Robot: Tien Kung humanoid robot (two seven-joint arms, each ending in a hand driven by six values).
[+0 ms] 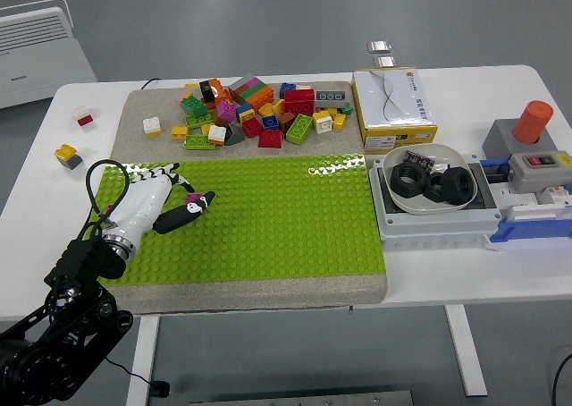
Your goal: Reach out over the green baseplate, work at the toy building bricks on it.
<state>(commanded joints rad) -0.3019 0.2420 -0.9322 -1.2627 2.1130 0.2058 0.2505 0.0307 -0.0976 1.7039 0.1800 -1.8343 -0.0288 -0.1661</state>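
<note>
— On the green baseplate (286,218), where is the left hand (161,200)?
— Near its left edge, fingers curled over a magenta brick (192,198); whether they grip it I cannot tell.
— Other bricks?
— Piled (259,111) behind.

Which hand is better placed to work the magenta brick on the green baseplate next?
The left. The left hand is over the green baseplate with its fingers at the magenta brick. No right arm shows in the head view.
</note>
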